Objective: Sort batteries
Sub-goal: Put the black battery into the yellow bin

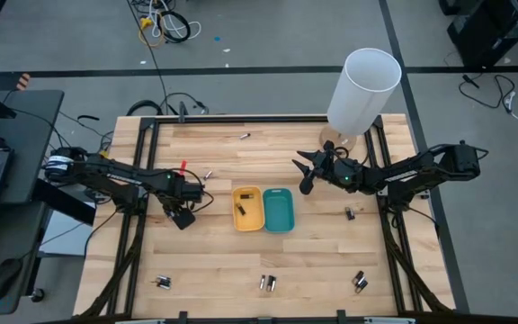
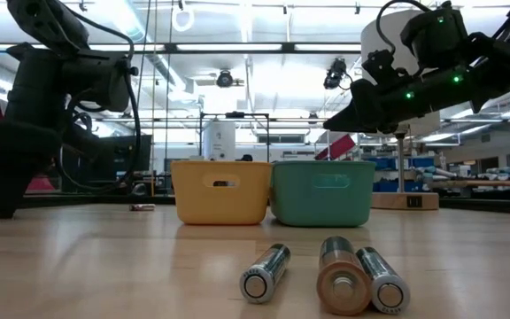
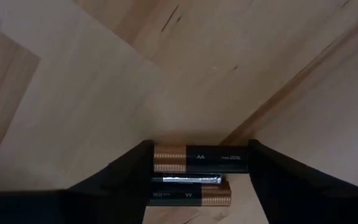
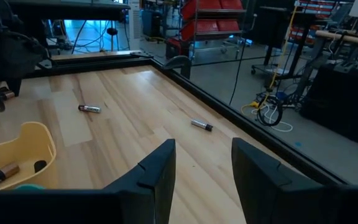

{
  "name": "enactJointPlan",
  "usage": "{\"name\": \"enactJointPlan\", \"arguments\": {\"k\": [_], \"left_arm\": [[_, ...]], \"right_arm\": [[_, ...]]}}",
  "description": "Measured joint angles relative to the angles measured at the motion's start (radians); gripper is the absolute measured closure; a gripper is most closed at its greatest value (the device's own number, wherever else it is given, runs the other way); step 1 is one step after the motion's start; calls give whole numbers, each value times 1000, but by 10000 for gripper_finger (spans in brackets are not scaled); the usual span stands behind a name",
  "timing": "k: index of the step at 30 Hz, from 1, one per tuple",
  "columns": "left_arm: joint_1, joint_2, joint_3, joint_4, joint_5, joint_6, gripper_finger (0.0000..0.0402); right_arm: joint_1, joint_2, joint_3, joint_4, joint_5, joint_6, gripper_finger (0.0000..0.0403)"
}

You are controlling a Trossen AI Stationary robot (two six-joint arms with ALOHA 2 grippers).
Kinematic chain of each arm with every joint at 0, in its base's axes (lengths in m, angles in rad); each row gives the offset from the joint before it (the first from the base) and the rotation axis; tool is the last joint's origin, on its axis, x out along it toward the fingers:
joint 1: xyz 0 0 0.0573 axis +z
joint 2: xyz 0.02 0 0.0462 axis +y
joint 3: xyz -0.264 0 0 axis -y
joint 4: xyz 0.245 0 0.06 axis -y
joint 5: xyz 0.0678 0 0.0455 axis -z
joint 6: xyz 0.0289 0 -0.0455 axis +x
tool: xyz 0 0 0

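Down on the wooden table [image 1: 214, 261], left of the yellow tray [image 1: 247, 208], the left gripper [image 3: 197, 177] is straddling three batteries [image 3: 194, 177] lying crosswise between its partly spread jaws. Above the teal tray [image 1: 278, 210], the right gripper [image 4: 202, 165] is hanging with jaws apart, gripping nothing.

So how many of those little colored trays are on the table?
2: a yellow tray and a teal tray, touching side by side mid-table, yellow nearer the left arm. No others show.

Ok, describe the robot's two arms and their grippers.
Both arms are black and jointed. The left arm carries looped black cables and a small red mark. The right arm shows green lights near its gripper. The fingers are dark, flat and angular.
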Motion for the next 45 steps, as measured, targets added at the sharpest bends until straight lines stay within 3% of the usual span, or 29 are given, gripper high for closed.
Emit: {"name": "enactJointPlan", "arguments": {"k": [7,15,19,24,27,37,45], "left_arm": [[0,3,84,3,-15,81,144],[1,3,222,7,-138,217,146],[1,2,277,139,-169,349,146],[1,13,289,425,-141,474,146],[1,43,289,503,-138,506,146],[2,175,288,612,-138,552,143],[2,188,288,640,-135,582,122]], "right_arm": [[0,0,0,0,1,42,260],[-1,0,0,-41,4,59,260],[-7,0,0,-98,5,103,260],[-7,0,0,-113,5,122,260],[-7,0,0,-112,5,122,260],[-7,0,0,-113,5,118,260],[-7,0,0,-113,5,122,260]]}}
